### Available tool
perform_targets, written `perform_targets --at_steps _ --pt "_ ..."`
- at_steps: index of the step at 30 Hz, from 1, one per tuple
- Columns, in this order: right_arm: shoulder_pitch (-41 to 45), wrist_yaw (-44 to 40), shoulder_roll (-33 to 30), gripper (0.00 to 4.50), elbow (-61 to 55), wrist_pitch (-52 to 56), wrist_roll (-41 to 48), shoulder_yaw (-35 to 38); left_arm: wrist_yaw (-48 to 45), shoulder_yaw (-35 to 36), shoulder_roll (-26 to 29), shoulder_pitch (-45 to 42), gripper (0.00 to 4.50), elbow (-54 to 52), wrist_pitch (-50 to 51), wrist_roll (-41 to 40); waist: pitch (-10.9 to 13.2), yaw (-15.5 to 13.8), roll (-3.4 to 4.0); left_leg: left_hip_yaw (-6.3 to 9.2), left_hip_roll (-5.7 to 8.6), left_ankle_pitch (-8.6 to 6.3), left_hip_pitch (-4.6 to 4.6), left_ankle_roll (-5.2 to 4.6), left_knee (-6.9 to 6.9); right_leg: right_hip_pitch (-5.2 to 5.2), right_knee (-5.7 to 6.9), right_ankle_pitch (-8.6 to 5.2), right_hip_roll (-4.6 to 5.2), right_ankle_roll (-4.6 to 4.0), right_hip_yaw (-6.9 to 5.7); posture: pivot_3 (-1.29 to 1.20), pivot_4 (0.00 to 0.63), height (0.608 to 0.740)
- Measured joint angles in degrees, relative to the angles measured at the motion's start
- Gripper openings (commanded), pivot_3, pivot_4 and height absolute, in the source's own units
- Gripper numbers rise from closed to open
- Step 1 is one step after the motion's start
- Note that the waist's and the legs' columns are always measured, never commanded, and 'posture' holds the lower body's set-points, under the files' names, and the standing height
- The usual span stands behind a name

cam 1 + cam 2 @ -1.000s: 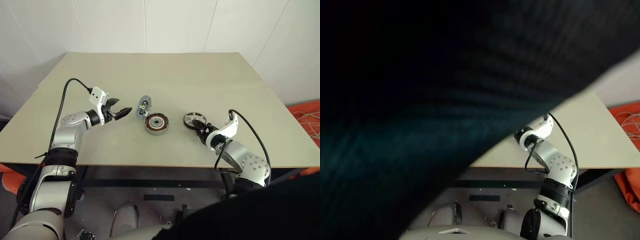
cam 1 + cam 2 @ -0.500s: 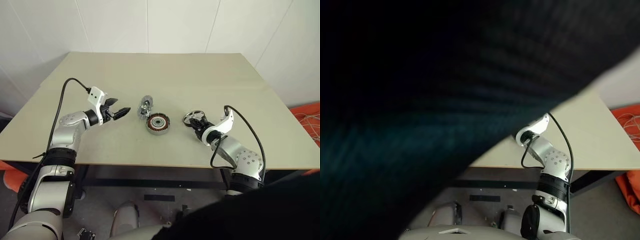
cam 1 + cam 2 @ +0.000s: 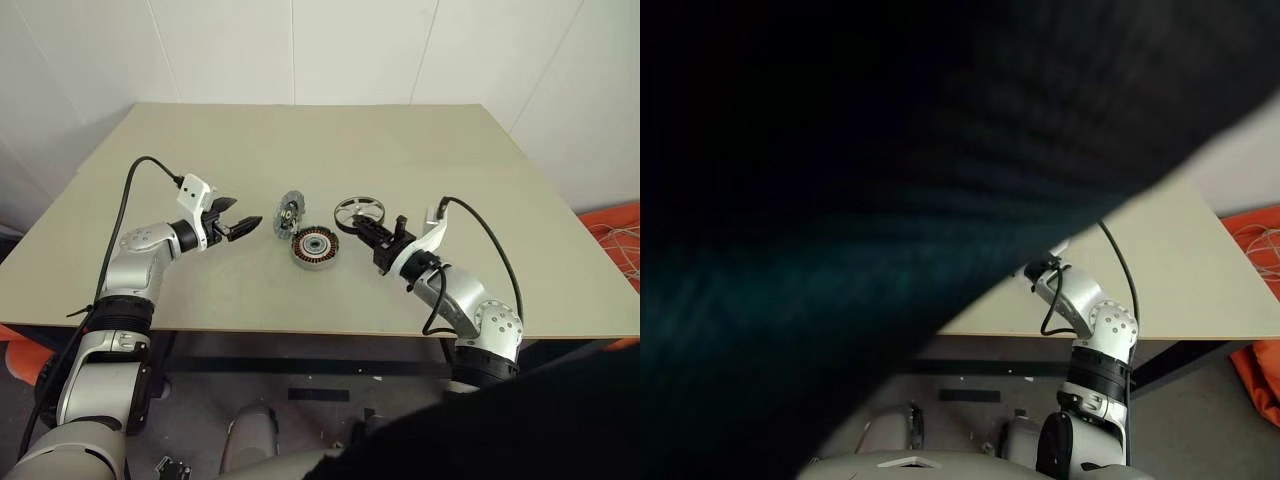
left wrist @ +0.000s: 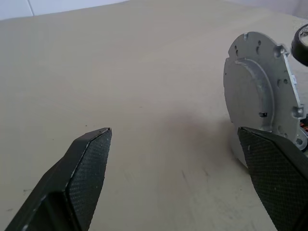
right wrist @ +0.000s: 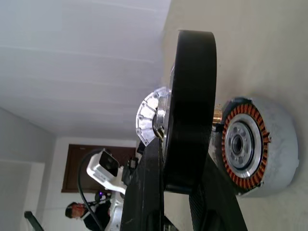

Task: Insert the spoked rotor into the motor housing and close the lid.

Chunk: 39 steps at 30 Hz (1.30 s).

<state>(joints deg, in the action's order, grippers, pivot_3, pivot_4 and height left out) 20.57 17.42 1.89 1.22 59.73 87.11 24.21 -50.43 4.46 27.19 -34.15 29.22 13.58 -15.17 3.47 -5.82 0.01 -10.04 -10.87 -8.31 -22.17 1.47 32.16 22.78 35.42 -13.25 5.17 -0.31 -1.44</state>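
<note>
The spoked rotor (image 3: 358, 212), a black ring with silver spokes, hangs above the table just right of the motor housing (image 3: 314, 247). My right gripper (image 3: 373, 232) is shut on the rotor's rim. In the right wrist view the rotor (image 5: 190, 110) stands edge-on between the fingers (image 5: 144, 192), in front of the copper-coiled housing (image 5: 250, 149). The grey lid (image 3: 289, 213) stands on its edge, leaning against the housing's left side. My left gripper (image 3: 245, 224) is open and empty just left of the lid (image 4: 260, 110).
The beige table (image 3: 400, 150) has free room all around the parts. An orange object with cables (image 3: 612, 235) lies on the floor past the table's right edge. A dark shape (image 3: 890, 200) covers most of the right eye view.
My right gripper closed on the rotor, lifted it off the table and carried it left, close to the housing. The left arm has not moved.
</note>
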Motion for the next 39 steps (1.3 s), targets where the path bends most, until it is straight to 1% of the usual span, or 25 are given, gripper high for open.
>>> perform_targets --at_steps 6,13,16,22,37,39 --pt "-0.4 0.4 1.9 0.38 0.0 -0.7 0.1 -5.0 -0.4 0.0 0.1 0.1 4.45 -0.1 0.1 0.1 0.0 0.1 0.00 0.00 -0.02 0.01 -0.04 0.02 -0.01 0.07 0.01 -0.01 -0.01 0.01 0.00 0.00 0.000 0.740" --pt "3.0 -0.3 2.9 0.38 2.6 -2.1 -0.6 -8.7 -0.4 0.0 0.9 1.3 4.45 -1.2 0.7 0.1 0.0 0.1 -0.01 0.01 -0.01 0.01 -0.18 0.02 -0.01 0.18 0.01 0.04 -0.01 -0.06 -0.01 0.00 0.000 0.740" --pt "3.3 -0.9 3.2 0.38 5.4 -3.4 -2.4 -9.0 -0.3 0.0 1.4 1.8 4.45 -2.3 0.9 0.1 0.0 0.0 -0.01 0.01 0.01 0.01 -0.26 0.02 0.00 0.23 0.00 0.18 0.00 -0.29 -0.01 0.00 0.000 0.740" --pt "4.3 -4.6 3.1 0.38 11.6 -5.6 -7.8 -9.1 0.0 0.1 2.0 2.8 4.45 -3.5 1.8 0.0 0.0 0.1 -0.01 0.02 0.00 0.02 -0.30 0.03 0.01 0.27 0.01 0.17 -0.01 -0.28 -0.02 0.00 0.000 0.740" --pt "5.4 -7.1 3.5 0.38 12.8 -5.2 -10.7 -8.6 0.6 0.1 2.3 3.1 4.45 -5.2 2.5 -0.2 0.0 0.1 -0.02 0.02 -0.01 0.02 -0.32 0.04 0.02 0.28 0.02 0.20 -0.01 -0.33 -0.03 0.00 0.000 0.740" --pt "5.4 -7.1 3.5 1.10 12.8 -4.9 -10.7 -8.6 0.6 0.1 2.3 3.1 4.45 -5.2 2.5 -0.2 0.0 0.1 -0.02 0.03 -0.01 0.02 -0.32 0.04 0.02 0.28 0.02 0.20 -0.01 -0.33 -0.03 0.00 0.000 0.740"
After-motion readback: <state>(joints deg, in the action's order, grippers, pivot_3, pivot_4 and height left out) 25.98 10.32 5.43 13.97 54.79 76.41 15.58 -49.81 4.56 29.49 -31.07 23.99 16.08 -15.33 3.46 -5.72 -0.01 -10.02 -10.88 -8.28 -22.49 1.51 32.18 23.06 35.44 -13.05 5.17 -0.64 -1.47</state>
